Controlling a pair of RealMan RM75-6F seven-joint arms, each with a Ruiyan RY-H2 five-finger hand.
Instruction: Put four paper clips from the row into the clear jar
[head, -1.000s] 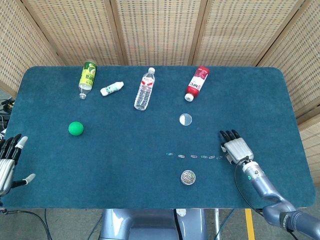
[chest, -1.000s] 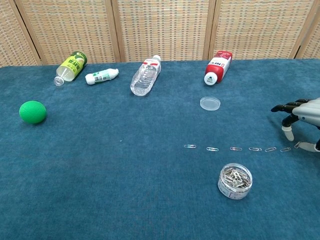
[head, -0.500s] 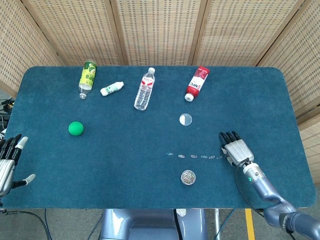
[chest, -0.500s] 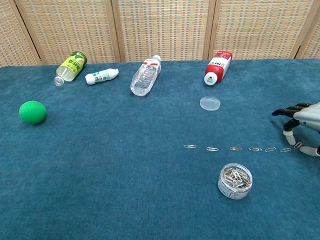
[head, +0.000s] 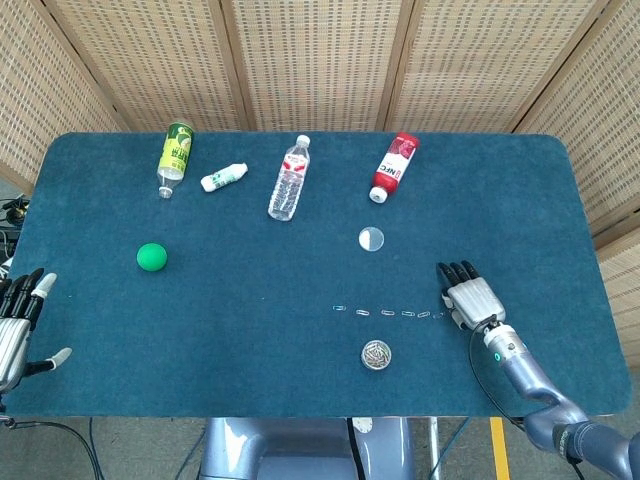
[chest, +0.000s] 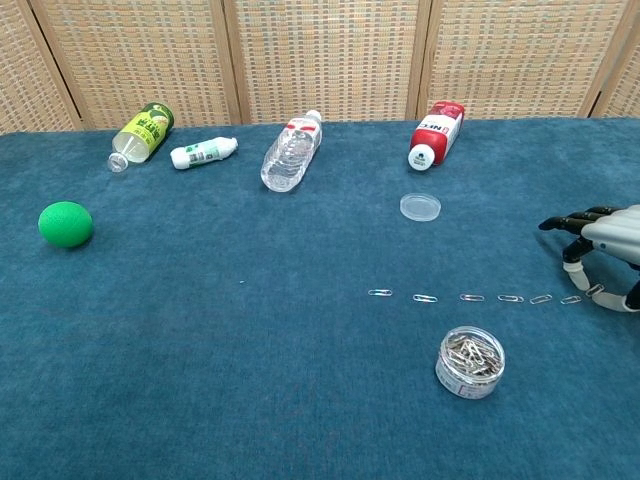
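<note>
A row of several paper clips (chest: 471, 297) lies on the blue table, also seen as the paper clip row (head: 388, 312) in the head view. The clear jar (chest: 470, 362) stands just in front of the row, with clips inside; it shows as the jar (head: 376, 354) from above. My right hand (chest: 603, 236) hovers at the row's right end, fingers spread, thumb beside the last clip (chest: 572, 299); the clip shows between its thumb and index fingertips. From the head view the right hand (head: 470, 296) lies palm down. My left hand (head: 16, 326) hovers open at the table's left edge.
The jar's clear lid (chest: 420, 206) lies behind the row. Along the back lie a red bottle (chest: 436, 134), a water bottle (chest: 291, 153), a small white bottle (chest: 203, 152) and a green-labelled clear bottle. A green ball (chest: 65, 223) sits at the left.
My right hand has sunk a little toward the right end of the clip row. The clips, jar and left hand have not moved.
</note>
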